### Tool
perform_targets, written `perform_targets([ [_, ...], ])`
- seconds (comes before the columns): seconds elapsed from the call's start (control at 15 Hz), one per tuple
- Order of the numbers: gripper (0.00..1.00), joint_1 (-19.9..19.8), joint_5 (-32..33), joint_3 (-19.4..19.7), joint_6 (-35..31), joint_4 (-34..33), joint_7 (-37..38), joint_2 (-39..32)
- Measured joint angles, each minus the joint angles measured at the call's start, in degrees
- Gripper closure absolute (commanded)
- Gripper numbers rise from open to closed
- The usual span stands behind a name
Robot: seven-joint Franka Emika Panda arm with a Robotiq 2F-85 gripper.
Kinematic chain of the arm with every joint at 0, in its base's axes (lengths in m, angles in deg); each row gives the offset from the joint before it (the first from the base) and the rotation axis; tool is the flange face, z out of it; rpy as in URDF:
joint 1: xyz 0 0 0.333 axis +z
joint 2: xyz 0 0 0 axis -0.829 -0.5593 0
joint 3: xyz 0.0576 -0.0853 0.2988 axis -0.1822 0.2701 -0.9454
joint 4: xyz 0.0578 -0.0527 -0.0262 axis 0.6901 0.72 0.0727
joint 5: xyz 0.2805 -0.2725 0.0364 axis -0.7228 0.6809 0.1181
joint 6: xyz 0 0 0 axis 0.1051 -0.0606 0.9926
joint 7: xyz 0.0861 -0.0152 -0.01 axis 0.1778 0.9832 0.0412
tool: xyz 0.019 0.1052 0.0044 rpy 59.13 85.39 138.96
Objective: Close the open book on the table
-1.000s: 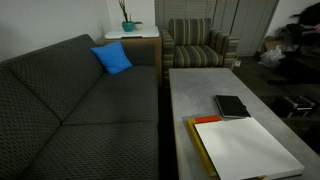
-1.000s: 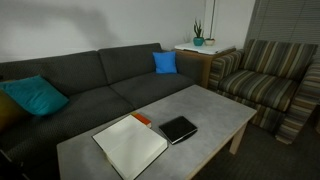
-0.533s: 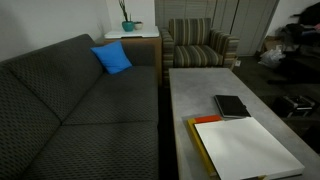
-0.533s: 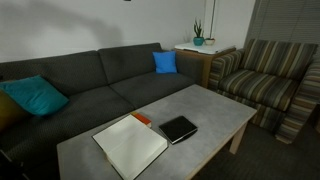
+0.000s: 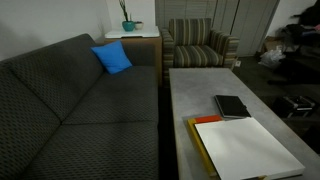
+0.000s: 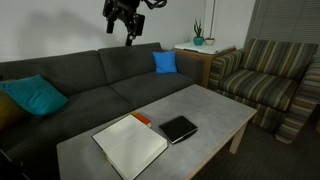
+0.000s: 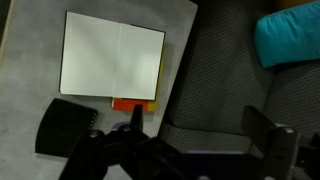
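Claw (image 7: 198, 128) is spread wide, pinching nothing, & hangs high over the sofa (image 6: 120, 85), well apart from the job. The open book (image 7: 113, 57) lies flat, white pages up, at one end of the table (image 6: 215, 115), near the sofa-side rim.

It looks thin & light, prob. floppy. Expect pages to bend rather than swing like a board, and the whole thing may skate on that smooth top. No gap shows under it, so you'd best take an outer page edge, away from the centre crease. The sofa-side edge is likely easier to get under.

The red-orange book (image 7: 133, 104) shows at one end of the crease, seemingly under it. The black notebook (image 7: 68, 128) sits just beside that, near the far page's corner, so keep clear. The teal cushion (image 7: 290, 35) on the sofa is no bother.
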Motion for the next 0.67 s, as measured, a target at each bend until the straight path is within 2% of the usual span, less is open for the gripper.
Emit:
perform_targets([
  [0.47, 0.0, -0.87, 0.03, -0.15, 0.17, 0.03, 0.0, 1.61],
  [0.67, 0.0, -1.3, 0.02, -1.74, 0.21, -0.65, -0.11, 0.31],
])
